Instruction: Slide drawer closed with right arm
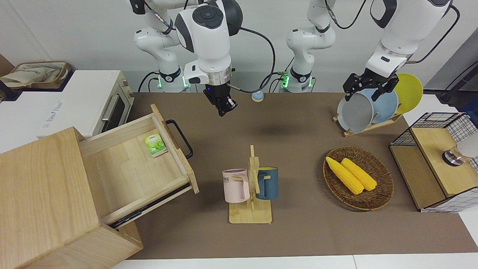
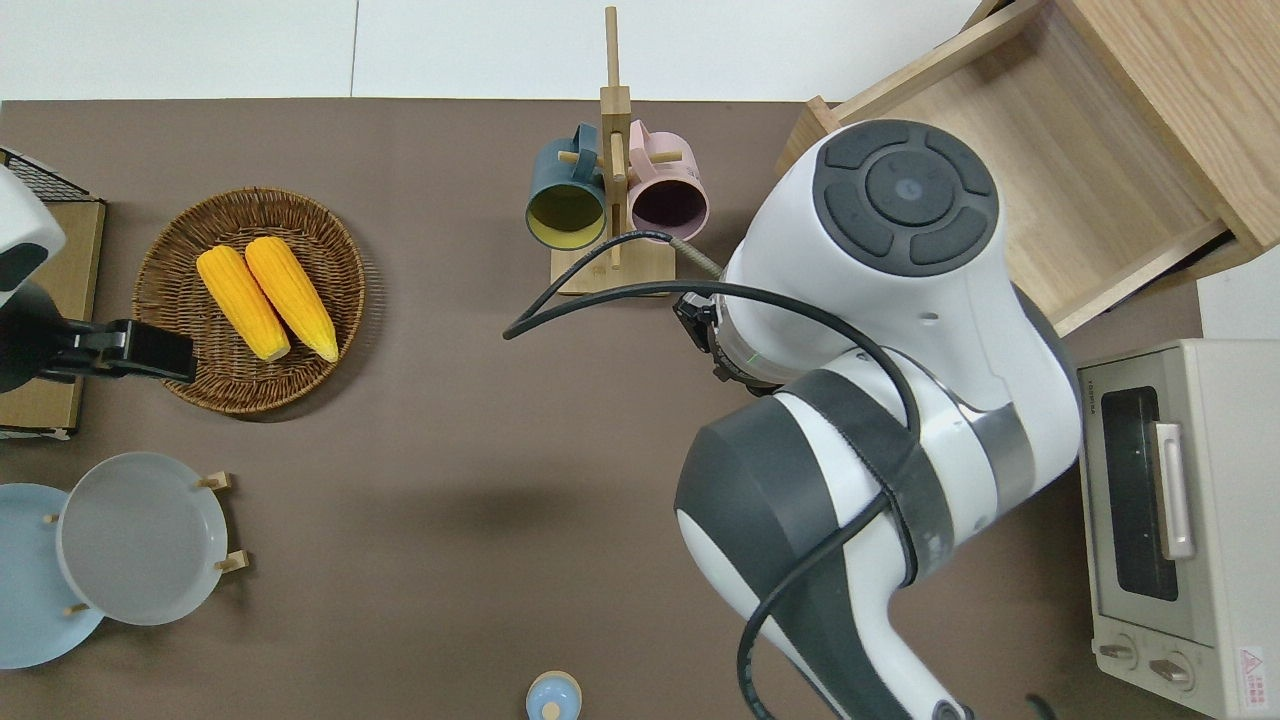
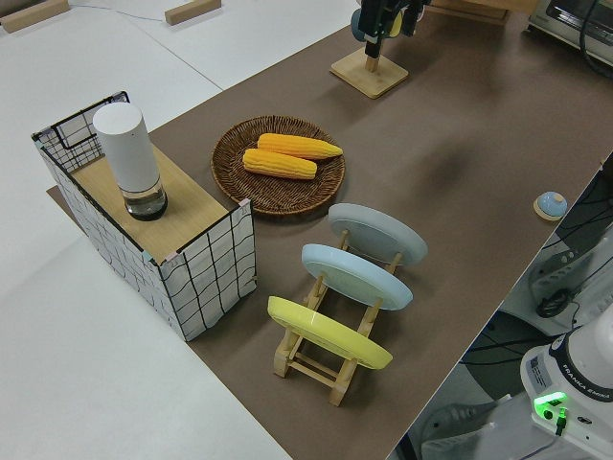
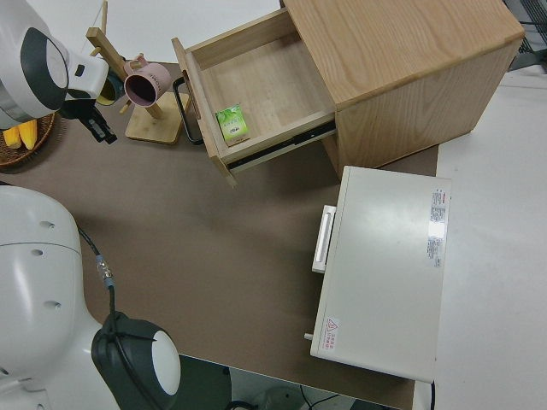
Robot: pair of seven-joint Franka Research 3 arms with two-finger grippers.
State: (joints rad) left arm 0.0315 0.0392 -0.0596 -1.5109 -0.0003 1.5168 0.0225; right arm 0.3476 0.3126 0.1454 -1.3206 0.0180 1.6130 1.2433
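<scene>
The drawer (image 1: pixel 130 164) stood pulled well out of its pale wooden box (image 1: pixel 44 201) at the right arm's end of the counter (image 1: pixel 298 231); a small green packet (image 1: pixel 155 144) lay inside; the right claw (image 1: pixel 224 107) hung over bare counter, apart from the black loop handle (image 1: pixel 181 138); its fingers were shut. The drawer looked stiff, light, on runners; a flat push on its front panel beside the handle should serve. The left arm was parked.

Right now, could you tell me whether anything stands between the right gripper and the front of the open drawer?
Nothing visible does. The right gripper hangs over bare table, and only bare brown table lies between it and the drawer front with its black handle. The mug rack stands farther from the robots, off that line. The left arm is parked.
</scene>
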